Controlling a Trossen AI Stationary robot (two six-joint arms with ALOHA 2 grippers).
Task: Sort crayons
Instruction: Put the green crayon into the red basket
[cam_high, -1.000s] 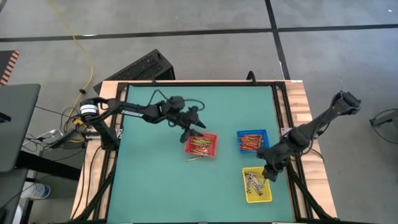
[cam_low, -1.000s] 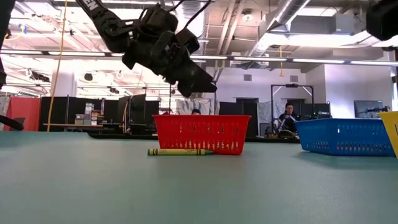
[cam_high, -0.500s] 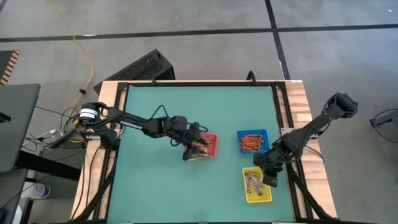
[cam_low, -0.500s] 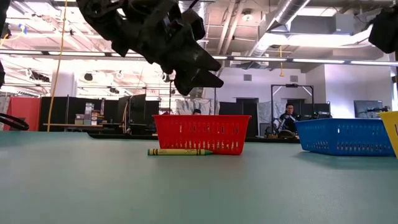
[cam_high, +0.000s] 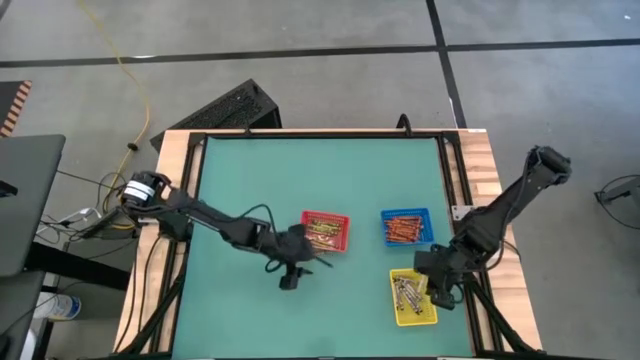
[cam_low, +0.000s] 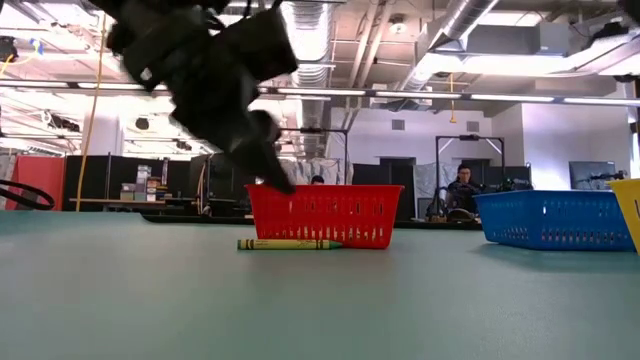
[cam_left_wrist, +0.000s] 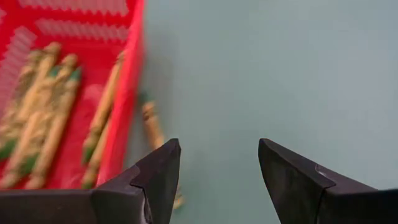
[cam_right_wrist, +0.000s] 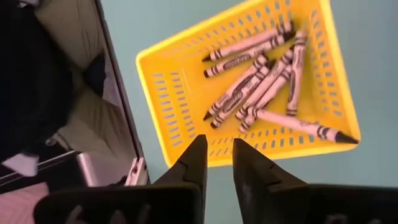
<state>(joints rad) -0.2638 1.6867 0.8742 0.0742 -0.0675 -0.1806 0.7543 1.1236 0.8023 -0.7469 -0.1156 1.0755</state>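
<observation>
Left gripper (cam_left_wrist: 214, 155), fingers spread, above a loose crayon (cam_left_wrist: 152, 127) on the counter (cam_high: 240, 180): light, stiff, likely rolls; pinch mid-length.

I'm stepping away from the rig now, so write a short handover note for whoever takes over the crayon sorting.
Left gripper: open, empty, low over the mat near the red tray.
Right gripper: nearly shut, nothing seen held, by the yellow tray.
Done: yellowish crayons in the red tray, orange crayons in the blue tray, grey crayons in the yellow tray.
Left: one stray crayon on the mat beside the red tray.
</observation>
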